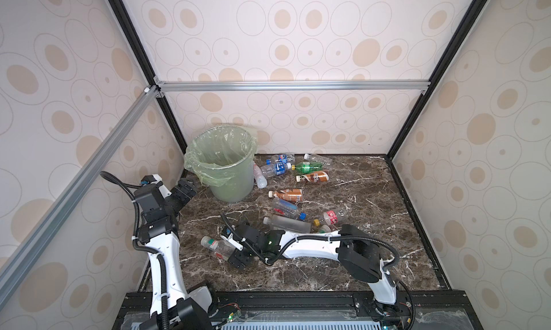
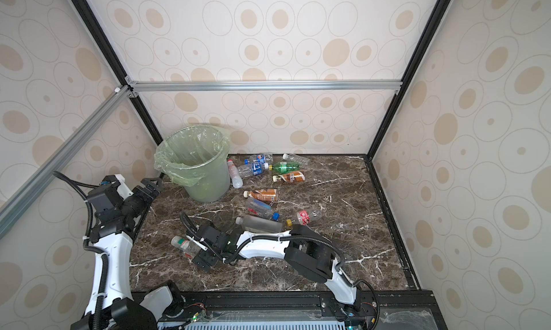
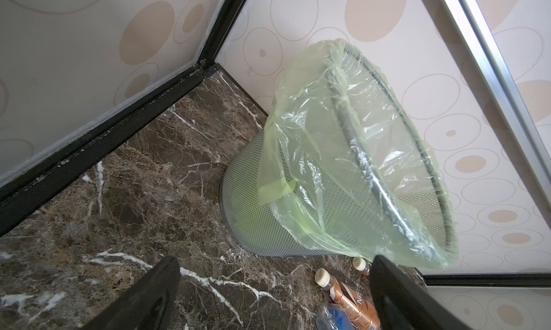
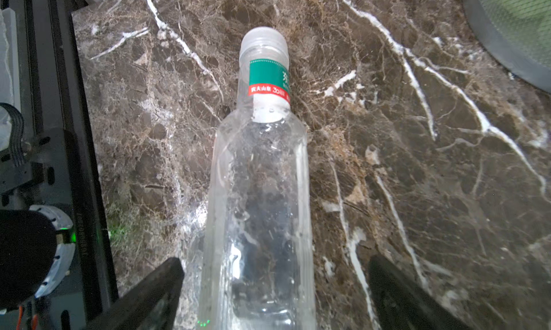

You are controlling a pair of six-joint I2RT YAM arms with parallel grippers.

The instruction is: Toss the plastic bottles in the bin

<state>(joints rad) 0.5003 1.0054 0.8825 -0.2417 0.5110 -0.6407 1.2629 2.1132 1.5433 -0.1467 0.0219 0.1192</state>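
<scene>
A clear bottle [image 4: 259, 194] with a pale cap and a green-and-red neck label lies on its side on the front left of the marble tabletop [image 4: 417, 164]. Its base sits between the wide-spread fingers of the right gripper [image 4: 275, 261], which flank it without clamping it. Farther back the other bottles [image 1: 287, 195] lie scattered beside the bin [image 1: 226, 167] in the back left corner, a green bag [image 1: 193, 161] folded over its rim — there the left gripper [image 1: 186, 190] hangs agape and empty.

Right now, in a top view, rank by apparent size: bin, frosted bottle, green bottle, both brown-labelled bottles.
1. bin
2. frosted bottle, though nearer the camera
3. green bottle, far brown-labelled bottle and near brown-labelled bottle look alike: unranked
</scene>
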